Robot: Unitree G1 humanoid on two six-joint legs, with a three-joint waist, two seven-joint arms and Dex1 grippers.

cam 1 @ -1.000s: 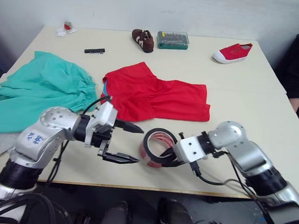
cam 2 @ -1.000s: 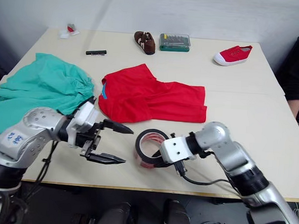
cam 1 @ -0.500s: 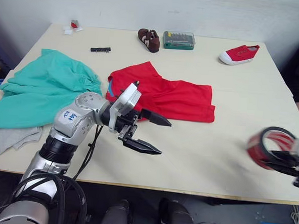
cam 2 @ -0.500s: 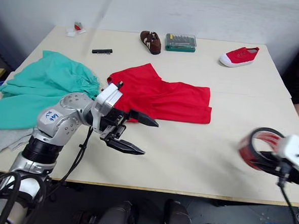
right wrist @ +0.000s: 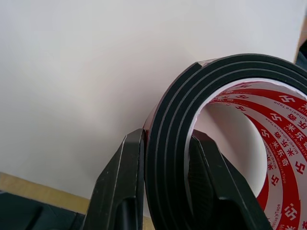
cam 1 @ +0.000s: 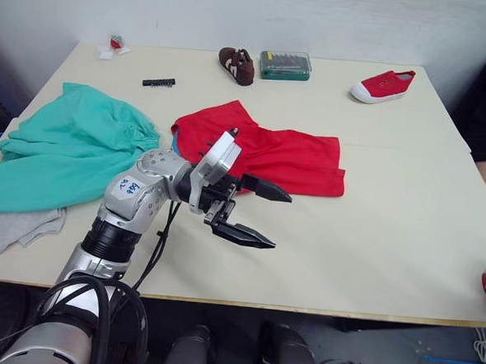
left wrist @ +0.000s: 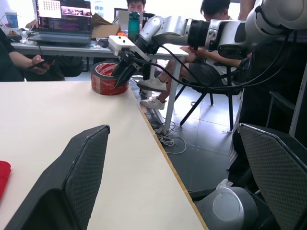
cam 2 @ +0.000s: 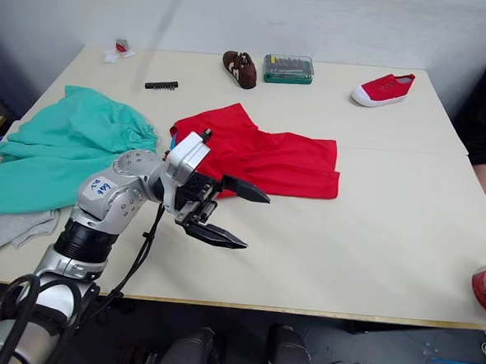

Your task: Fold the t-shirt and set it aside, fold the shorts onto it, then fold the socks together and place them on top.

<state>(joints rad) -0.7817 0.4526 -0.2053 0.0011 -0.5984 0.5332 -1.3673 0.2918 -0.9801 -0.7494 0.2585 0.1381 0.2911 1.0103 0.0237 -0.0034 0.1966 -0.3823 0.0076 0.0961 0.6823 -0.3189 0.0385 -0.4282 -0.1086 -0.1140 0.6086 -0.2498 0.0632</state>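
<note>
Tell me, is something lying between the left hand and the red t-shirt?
Nothing visible. The left hand is open above bare table, just in front of the t-shirt. The roll of tape is away at the table's right edge, clamped in the right hand.

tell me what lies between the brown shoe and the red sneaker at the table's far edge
A green case lies between the brown shoe and the red sneaker, beside the shoe, in both eye views.

shorts (cam 1: pixel 67 151) left of t-shirt (cam 1: pixel 265 154), socks (cam 1: pixel 13 227) nearer, on table (cam 1: pixel 371 239)
</note>
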